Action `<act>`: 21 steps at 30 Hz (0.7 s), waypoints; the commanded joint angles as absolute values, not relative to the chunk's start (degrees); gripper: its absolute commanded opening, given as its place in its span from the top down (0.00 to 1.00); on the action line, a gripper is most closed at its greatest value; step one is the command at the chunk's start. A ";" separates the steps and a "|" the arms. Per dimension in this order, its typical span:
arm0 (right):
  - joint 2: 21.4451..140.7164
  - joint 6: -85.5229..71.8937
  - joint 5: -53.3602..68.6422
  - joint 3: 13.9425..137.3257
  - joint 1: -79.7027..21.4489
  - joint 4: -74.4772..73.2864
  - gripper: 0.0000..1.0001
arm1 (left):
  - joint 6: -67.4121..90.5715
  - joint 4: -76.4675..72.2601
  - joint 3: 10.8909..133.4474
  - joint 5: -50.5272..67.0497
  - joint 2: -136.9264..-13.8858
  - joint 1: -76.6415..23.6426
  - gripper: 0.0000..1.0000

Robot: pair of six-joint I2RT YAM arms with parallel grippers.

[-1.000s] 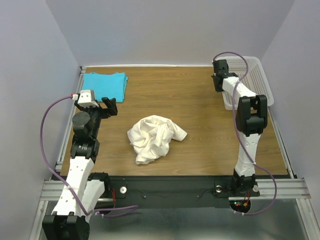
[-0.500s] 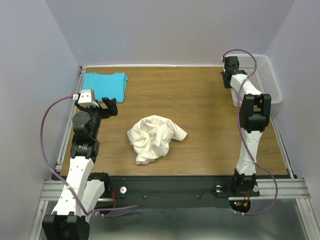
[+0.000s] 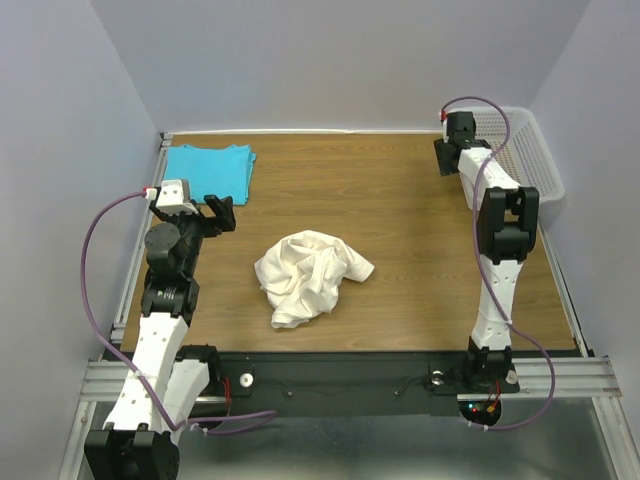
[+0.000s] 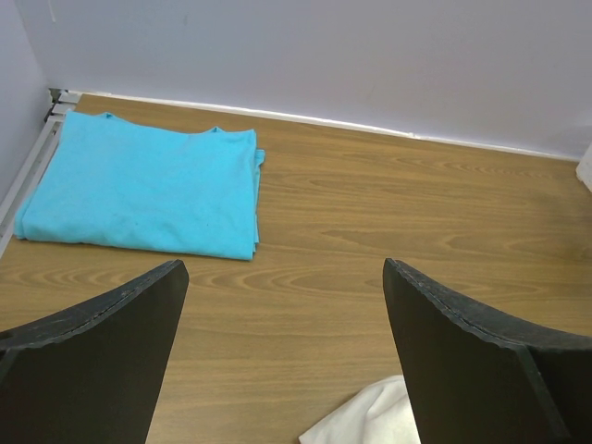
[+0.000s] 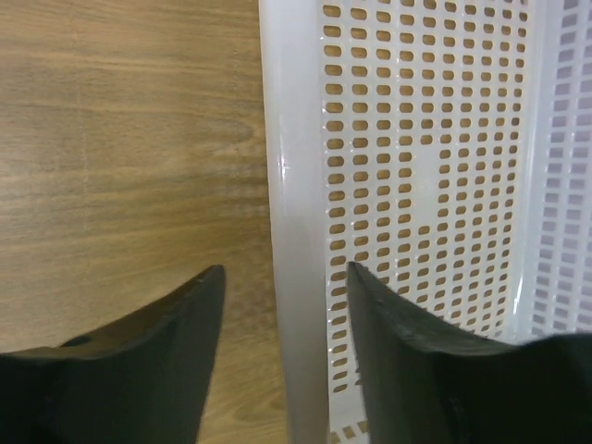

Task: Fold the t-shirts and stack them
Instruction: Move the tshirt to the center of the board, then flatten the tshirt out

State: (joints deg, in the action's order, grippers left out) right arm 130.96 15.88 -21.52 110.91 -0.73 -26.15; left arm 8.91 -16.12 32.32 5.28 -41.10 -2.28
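Observation:
The turquoise t-shirt [image 3: 210,170] lies folded flat at the table's far left corner; it also shows in the left wrist view [image 4: 139,190]. The cream t-shirt [image 3: 310,275] lies crumpled in a heap at the table's middle, and one edge of it [image 4: 370,421] shows low in the left wrist view. My left gripper [image 3: 218,212] is open and empty, hovering between the two shirts [image 4: 282,268]. My right gripper [image 3: 445,160] is open at the far right, its jaws astride the rim of the white basket [image 5: 282,273], with a gap showing beside the rim.
The white perforated basket [image 3: 530,150] stands at the far right edge against the wall; its rim and holes fill the right part of the right wrist view. Walls close the table at the back and both sides. Bare wood [image 3: 350,190] lies between the shirts and the basket.
The basket slid to the right and straightened, with my right gripper at its rim. The gripper has since eased slightly left. The left arm and both shirts have not moved.

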 commanded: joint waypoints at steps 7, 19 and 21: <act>112.52 21.34 -14.52 106.98 -1.40 -23.55 0.04 | 10.81 -20.57 32.43 10.36 -41.22 -2.64 0.01; 86.93 37.86 57.99 80.00 -3.33 -34.34 0.00 | 15.81 -18.02 33.05 23.44 -41.66 -2.64 0.02; 86.49 39.46 65.79 78.32 -5.79 -37.51 0.01 | 17.65 -17.67 32.96 26.26 -41.49 -2.64 0.03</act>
